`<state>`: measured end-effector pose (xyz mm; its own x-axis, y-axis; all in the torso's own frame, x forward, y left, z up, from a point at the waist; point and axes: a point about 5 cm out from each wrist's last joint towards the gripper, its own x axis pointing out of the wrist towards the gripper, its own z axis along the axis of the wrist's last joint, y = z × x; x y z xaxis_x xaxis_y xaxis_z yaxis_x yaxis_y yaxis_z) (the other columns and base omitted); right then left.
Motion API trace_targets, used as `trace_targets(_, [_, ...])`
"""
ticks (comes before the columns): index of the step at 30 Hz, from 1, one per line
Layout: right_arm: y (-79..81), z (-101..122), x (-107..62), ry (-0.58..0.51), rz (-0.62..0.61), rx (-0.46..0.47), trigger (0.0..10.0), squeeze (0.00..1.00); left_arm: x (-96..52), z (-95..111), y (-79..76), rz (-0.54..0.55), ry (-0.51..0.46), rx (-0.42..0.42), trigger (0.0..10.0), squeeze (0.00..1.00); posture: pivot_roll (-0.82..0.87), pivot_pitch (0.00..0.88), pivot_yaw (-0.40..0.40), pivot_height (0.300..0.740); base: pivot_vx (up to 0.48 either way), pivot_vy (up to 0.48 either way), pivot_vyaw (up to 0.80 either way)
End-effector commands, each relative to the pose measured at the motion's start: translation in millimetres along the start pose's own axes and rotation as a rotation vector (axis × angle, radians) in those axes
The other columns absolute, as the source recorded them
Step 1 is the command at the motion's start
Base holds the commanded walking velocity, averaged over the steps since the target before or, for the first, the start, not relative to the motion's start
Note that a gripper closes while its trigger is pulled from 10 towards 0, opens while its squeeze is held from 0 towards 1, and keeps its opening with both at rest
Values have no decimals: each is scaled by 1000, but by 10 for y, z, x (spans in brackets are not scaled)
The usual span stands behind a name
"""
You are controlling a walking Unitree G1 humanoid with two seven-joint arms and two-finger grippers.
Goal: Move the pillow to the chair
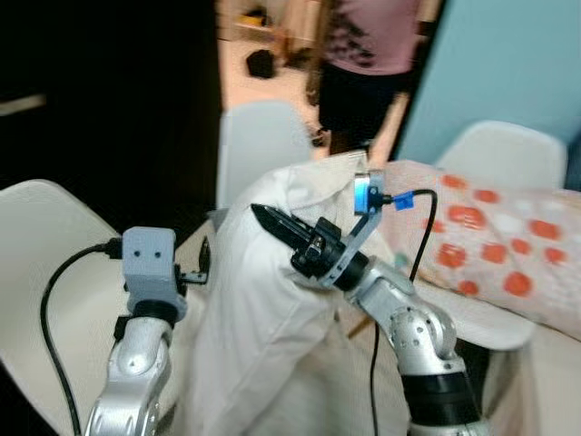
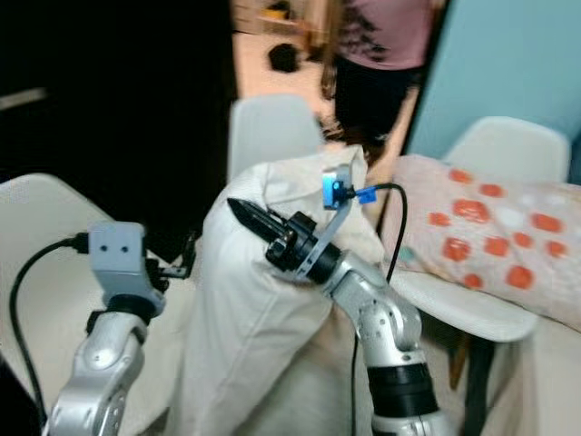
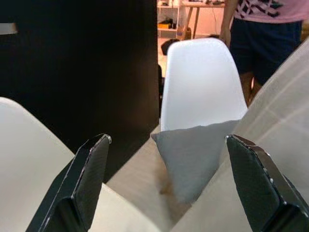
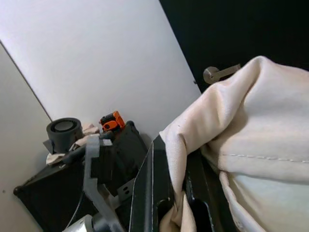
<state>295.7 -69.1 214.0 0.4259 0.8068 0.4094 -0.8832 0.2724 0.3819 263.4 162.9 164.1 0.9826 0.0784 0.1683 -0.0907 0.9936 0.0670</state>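
Note:
A large cream pillow [image 1: 250, 318] hangs upright in front of me, held off the seats. My right gripper [image 1: 263, 216] is shut on a fold of its fabric near the top; in the right wrist view the cloth [image 4: 251, 125] is pinched between the black fingers [image 4: 145, 183]. My left gripper [image 1: 204, 259] stands open at the pillow's left edge, not holding it. In the left wrist view its fingers [image 3: 89, 174] are spread wide, the cream pillow [image 3: 282, 96] lies beside one of them, and a white chair [image 3: 200, 92] faces them.
A white chair [image 1: 45, 272] stands close at my left, another [image 1: 263, 136] behind the pillow and a third [image 1: 508, 154] at the right. A pillow with orange dots [image 1: 490, 236] lies at the right. A grey cushion corner [image 3: 193, 154] pokes out. A person [image 1: 368, 64] stands behind.

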Motion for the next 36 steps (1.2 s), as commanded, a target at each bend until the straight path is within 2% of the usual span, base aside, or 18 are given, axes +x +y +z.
trace_targets(1, [179,201,117,-85,128,-46,0,0,-7,-8,-22,-6,-1,3,10000,0,23,0,-90,740,0,0,788])
trace_targets(6, [221,267,138,-109,155,-40,0,0,0,12,-25,-7,-9,1,10000,0,23,0,-89,740,0,0,788])
trace_targets(10, [320,443,184,-178,212,-27,0,0,14,33,-17,-5,-18,0,10000,0,23,0,-89,740,0,0,784])
trace_targets(19, [372,534,192,-205,239,-37,0,0,31,52,-29,-8,-28,2,10000,0,20,0,-90,740,0,0,781])
trace_targets(33, [371,557,176,-206,236,-26,0,0,38,56,-46,-9,-30,4,10000,0,22,0,-90,740,0,0,781])
trace_targets(36, [313,503,155,-187,207,-25,0,0,35,44,-48,-10,-27,6,10000,0,18,0,-89,740,0,0,781])
